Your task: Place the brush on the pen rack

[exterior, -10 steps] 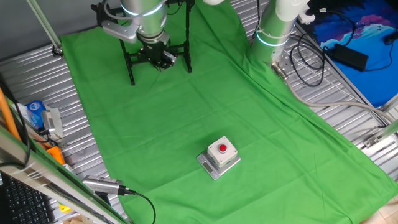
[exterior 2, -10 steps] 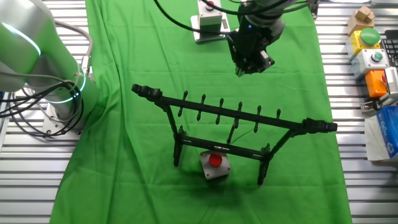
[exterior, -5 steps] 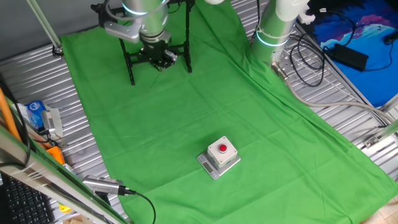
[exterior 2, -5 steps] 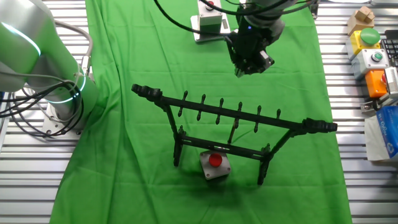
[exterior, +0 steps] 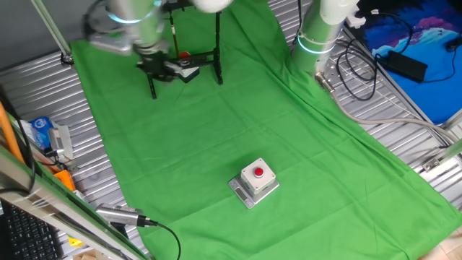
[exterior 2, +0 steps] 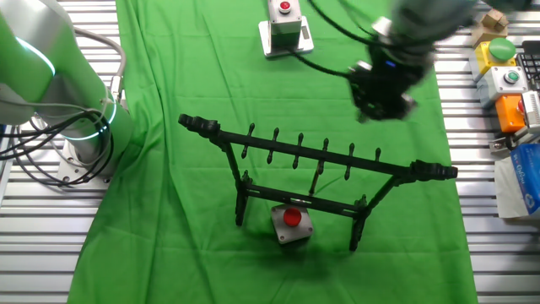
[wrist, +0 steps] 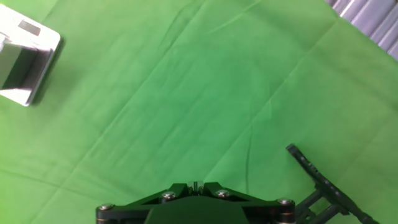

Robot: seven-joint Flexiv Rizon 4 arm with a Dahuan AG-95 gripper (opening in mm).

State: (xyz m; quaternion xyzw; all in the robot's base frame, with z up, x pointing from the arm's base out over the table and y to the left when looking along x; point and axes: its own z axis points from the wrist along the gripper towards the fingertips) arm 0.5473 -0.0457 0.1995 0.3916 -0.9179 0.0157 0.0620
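Note:
The black pen rack (exterior 2: 316, 156) stands on the green cloth; it also shows at the back in one fixed view (exterior: 216, 54). One end of it shows in the hand view (wrist: 317, 180). A thin dark reddish brush (exterior: 172, 32) hangs upright from the rack's top bar, and shows as a thin dark line below a peg in the other fixed view (exterior 2: 316, 179). My gripper (exterior 2: 384, 111) is blurred, above the cloth behind the rack's right end. It is beside the rack's left leg in one fixed view (exterior: 167, 71). Its jaws (wrist: 196, 185) are together and hold nothing.
A grey box with a red button (exterior: 254, 182) sits mid-cloth. A second one (exterior 2: 291, 224) sits under the rack. The robot base (exterior: 317, 32) stands at the back right. A silver cabled cylinder (exterior: 119, 215) lies off the cloth. Button boxes (exterior 2: 506, 80) line the metal table edge.
My gripper has swung sideways along the rack, leftward in one fixed view and rightward in the other. It stays shut and empty. The rack and brush have not moved.

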